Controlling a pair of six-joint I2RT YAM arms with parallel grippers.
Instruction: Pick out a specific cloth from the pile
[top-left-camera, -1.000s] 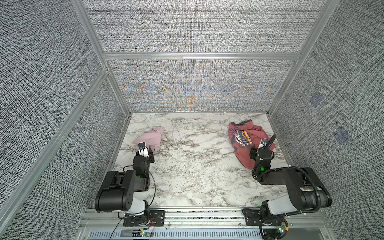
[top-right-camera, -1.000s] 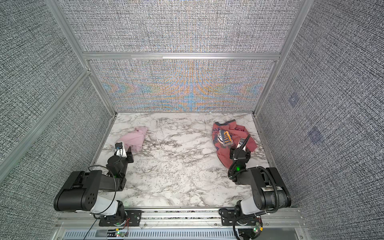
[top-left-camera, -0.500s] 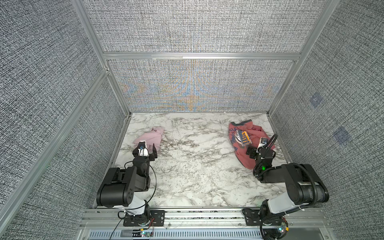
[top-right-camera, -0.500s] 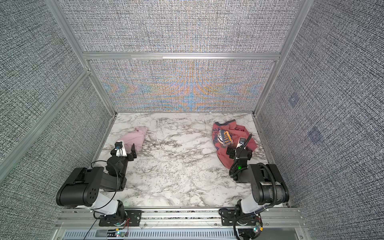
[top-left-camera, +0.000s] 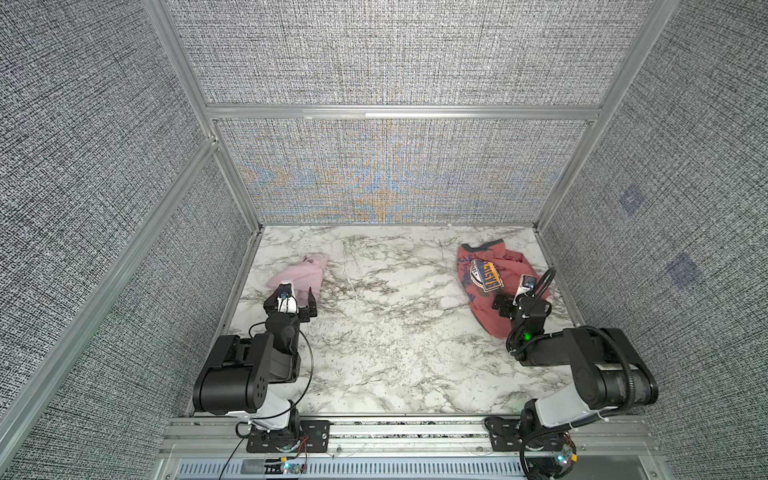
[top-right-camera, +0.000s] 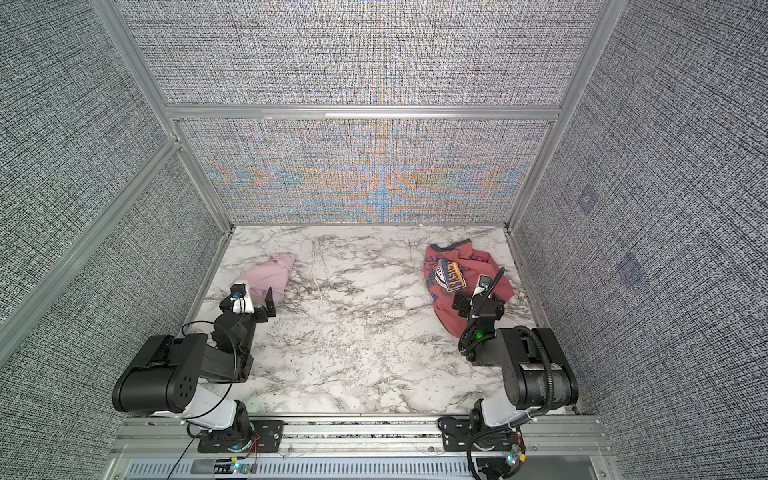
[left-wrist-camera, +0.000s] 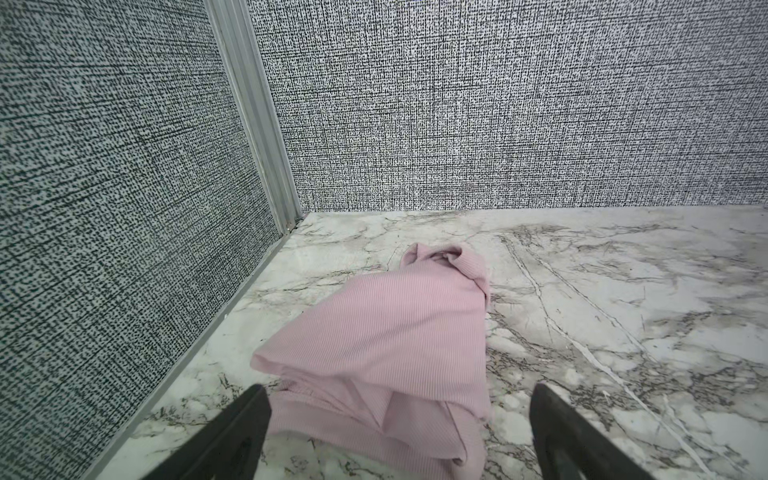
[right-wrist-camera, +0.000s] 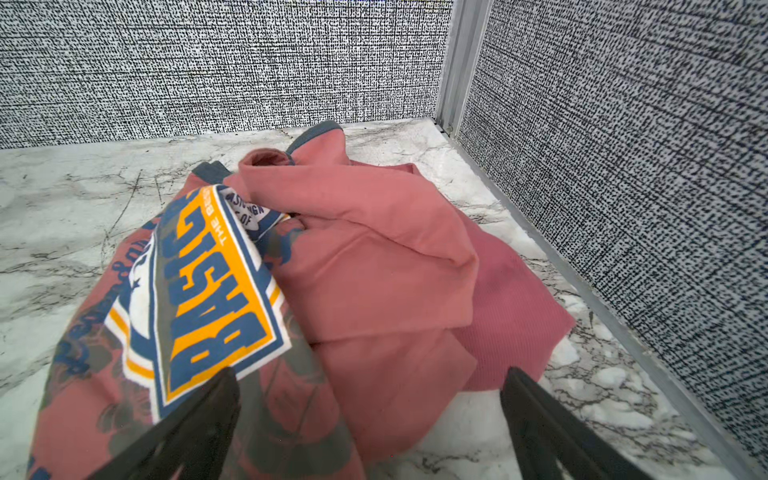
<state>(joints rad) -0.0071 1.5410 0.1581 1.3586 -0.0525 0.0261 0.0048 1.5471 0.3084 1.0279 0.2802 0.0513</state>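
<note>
The cloth (top-left-camera: 301, 275) (top-right-camera: 270, 277) is plain pale pink and lies crumpled at the left of the marble table in both top views. My left gripper (top-left-camera: 293, 293) (top-right-camera: 249, 294) is open, its black fingers held above the cloth's near end (left-wrist-camera: 386, 332) without clamping it. At the right lies the pile (top-left-camera: 486, 282) (top-right-camera: 453, 278): a salmon-red T-shirt (right-wrist-camera: 365, 232) with a blue-orange-white print, and ribbed rose fabric (right-wrist-camera: 515, 307) showing under its edge. My right gripper (top-left-camera: 517, 293) (top-right-camera: 476, 295) (right-wrist-camera: 370, 374) is open over the shirt's near edge.
Grey textured walls with aluminium posts box in the marble table (top-left-camera: 395, 332). The left wall (left-wrist-camera: 124, 208) runs close beside the cloth, the right wall (right-wrist-camera: 623, 166) close beside the shirt. An aluminium rail (top-left-camera: 407, 432) carries both arm bases at the front.
Both grippers have spread their jaws wider. The arms have hardly shifted, and both garments lie where they were.
</note>
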